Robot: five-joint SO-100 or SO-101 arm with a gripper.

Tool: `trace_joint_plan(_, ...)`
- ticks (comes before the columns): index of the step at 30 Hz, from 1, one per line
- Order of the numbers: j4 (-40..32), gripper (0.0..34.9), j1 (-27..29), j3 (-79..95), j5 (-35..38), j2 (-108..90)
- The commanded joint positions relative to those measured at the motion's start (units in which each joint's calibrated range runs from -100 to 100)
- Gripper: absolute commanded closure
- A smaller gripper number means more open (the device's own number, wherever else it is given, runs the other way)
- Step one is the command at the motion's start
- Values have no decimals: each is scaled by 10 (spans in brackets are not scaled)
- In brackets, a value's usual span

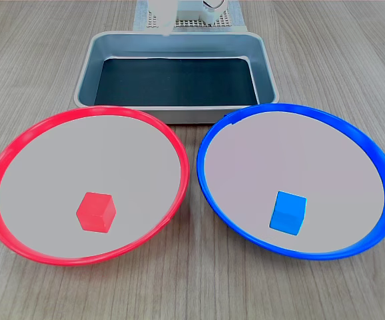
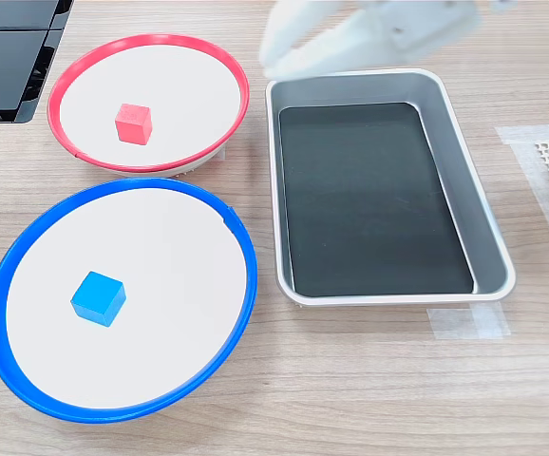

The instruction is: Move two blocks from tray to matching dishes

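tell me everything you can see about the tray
The tray is a rectangular grey metal-looking pan with rounded corners, a raised rim and a flat black bottom. It sits level on the wooden table, empty, just behind both dishes in the first exterior view. In the second exterior view the white arm hangs blurred above its far end.

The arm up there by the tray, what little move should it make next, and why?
Probably just pull back and rest. The red block already lies in the red-rimmed dish, the blue block in the blue-rimmed dish, and the tray holds nothing. The gripper looks blurred above the tray's far edge, carrying nothing visible.
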Motion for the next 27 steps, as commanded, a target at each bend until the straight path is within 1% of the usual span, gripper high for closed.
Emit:
trace_joint_plan(1,82,348,-41,216,-30,-326)
trace_joint_plan(4,142,348,-52,287,-41,-424)
trace_joint_plan(6,165,348,-40,327,-44,-474)
trace_joint_plan(8,166,348,-28,340,-44,-493)
trace_joint_plan(11,189,348,-13,340,-48,-493)
trace_joint_plan(27,194,346,-9,340,-51,-494)
